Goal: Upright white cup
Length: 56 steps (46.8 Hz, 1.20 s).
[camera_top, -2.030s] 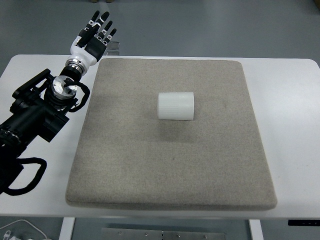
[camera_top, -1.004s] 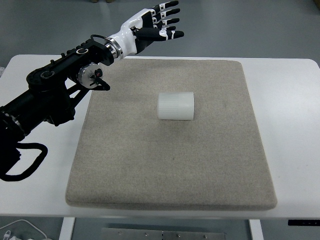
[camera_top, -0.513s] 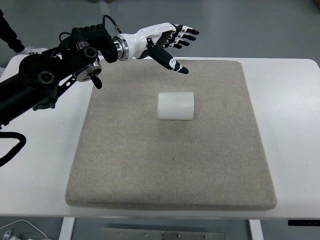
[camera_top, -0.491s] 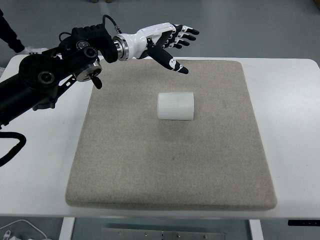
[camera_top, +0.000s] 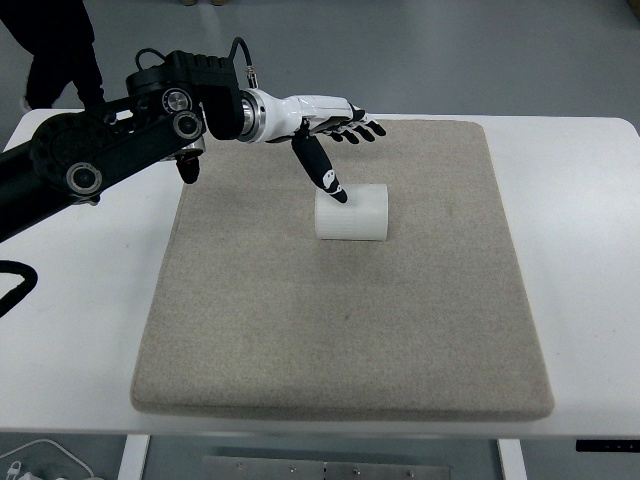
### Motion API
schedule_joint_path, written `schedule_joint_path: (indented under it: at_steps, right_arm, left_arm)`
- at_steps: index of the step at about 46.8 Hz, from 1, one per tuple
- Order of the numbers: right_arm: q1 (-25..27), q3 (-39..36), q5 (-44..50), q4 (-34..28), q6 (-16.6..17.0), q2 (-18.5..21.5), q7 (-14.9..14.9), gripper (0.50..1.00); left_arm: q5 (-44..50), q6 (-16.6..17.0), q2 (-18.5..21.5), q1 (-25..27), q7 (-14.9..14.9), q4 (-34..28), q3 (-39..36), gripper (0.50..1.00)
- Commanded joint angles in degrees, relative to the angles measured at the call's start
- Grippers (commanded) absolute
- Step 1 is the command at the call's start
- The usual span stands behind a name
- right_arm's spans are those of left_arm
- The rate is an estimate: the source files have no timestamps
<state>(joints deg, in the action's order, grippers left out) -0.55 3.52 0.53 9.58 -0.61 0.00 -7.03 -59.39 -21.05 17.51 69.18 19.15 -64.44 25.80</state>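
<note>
White cup [camera_top: 351, 212] is what everything in the room is waiting on, and it lies on its side near the middle of the grey felt mat [camera_top: 340, 330], toward the far half, its long axis running left to right. From where I stand I cannot tell which end is the mouth.

Starting at the left, a person [camera_top: 55, 50] in dark clothing stands beyond the far left corner of the white table [camera_top: 75, 330]. The black left arm [camera_top: 110, 160] reaches in from that side, over the mat's far left corner. Its left hand [camera_top: 325, 135] hangs just behind and above the cup's left end, fingers spread wide and holding nothing; the thumb points down, its tip close over the cup's upper left rim, though I cannot say whether it touches. To the right of the cup the mat is bare felt. No right arm shows.

The cup looks ribbed, thin-walled and light, probably paper or plastic, so I judge it will roll or skid on the felt at a careless nudge and dent under a hard squeeze. The sensible hold seems to be across the round body near one end, thumb on top and fingers behind, gently enough to tip it up onto its base.
</note>
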Motion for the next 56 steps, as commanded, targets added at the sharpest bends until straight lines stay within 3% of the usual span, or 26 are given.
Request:
schedule_joint_path:
  at_steps: [1, 26, 35, 56]
  right_arm:
    - [0.0, 0.0, 0.0, 0.0, 0.0, 0.0, 0.1, 0.930]
    - [0.0, 0.0, 0.0, 0.0, 0.0, 0.0, 0.1, 0.930]
    - [0.0, 0.0, 0.0, 0.0, 0.0, 0.0, 0.0, 0.930]
    - [0.0, 0.0, 0.0, 0.0, 0.1, 0.0, 0.0, 0.930]
  left_arm:
    - [-1.5, -0.1, -0.1, 0.4, 0.3, 0.0, -0.7, 0.990]
    - [-4.9, 0.7, -4.1, 1.4, 1.0, 0.7, -7.3, 0.975]
    - [-5.5, 2.6, -4.5, 1.1, 1.2, 1.5, -7.4, 0.975]
    - [-5.5, 2.7, -7.2, 1.2, 1.2, 4.7, -9.5, 0.973]
